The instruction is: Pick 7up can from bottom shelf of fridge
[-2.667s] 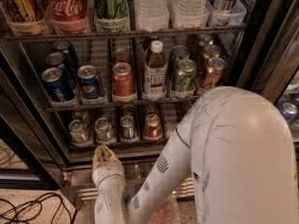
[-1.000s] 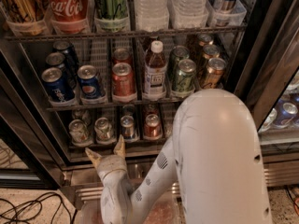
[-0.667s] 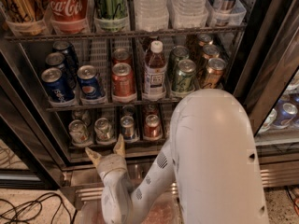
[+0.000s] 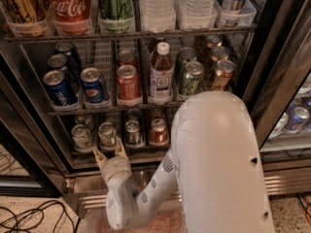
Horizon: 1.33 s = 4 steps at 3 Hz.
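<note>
The gripper (image 4: 109, 153) sits at about 7 o'clock in the view, at the end of the white arm (image 4: 214, 164) whose bulky shell fills the 5 o'clock corner. Its two fingers (image 4: 99, 157) are spread apart with nothing between them, tips pointing up towards 12 o'clock, just below the front edge of the bottom shelf (image 4: 142, 151) of the fridge (image 4: 269, 72). The 7up can (image 4: 107, 134) stands upright on that shelf, second from the left in a front row of four, directly at 12 o'clock from the gripper and close to it; whether a fingertip touches it cannot be told. At the can's 9 o'clock is another pale can (image 4: 81, 137), at its 3 o'clock a darker can (image 4: 132, 132) and then a red can (image 4: 158, 130). On the rack above, from 9 o'clock towards 3 o'clock, stand Pepsi cans (image 4: 95, 85), a red soda can (image 4: 128, 83), a capped bottle (image 4: 161, 74) and dark green cans (image 4: 190, 77). The top rack holds a Coca-Cola can (image 4: 68, 6) in a clear tub. A steel base strip (image 4: 284, 178) runs below the fridge, and black cables (image 4: 29, 216) lie on the floor at 8 o'clock.
</note>
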Each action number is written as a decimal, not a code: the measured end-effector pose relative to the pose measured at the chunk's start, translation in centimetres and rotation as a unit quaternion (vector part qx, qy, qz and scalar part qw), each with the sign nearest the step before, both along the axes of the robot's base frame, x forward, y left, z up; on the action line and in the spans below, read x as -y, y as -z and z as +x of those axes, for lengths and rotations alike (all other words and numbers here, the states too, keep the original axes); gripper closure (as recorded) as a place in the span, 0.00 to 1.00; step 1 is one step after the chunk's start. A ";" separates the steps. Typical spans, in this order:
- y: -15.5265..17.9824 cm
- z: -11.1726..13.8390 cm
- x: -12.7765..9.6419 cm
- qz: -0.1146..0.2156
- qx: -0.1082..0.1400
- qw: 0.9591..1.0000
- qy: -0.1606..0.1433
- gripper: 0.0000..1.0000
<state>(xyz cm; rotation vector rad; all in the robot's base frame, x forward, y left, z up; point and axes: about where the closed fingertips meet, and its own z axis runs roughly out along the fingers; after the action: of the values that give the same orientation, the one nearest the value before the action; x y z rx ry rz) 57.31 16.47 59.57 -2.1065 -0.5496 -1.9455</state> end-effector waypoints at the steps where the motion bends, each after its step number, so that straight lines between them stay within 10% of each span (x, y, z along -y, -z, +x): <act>1: -0.1 0.7 -0.1 -0.006 0.010 1.000 -0.001 0.34; 4: 0.2 2.9 0.4 -0.012 0.033 0.999 0.005 0.32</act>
<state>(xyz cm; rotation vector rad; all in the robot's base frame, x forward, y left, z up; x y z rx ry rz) 60.25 16.07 59.34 -2.0690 -0.5776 -2.0308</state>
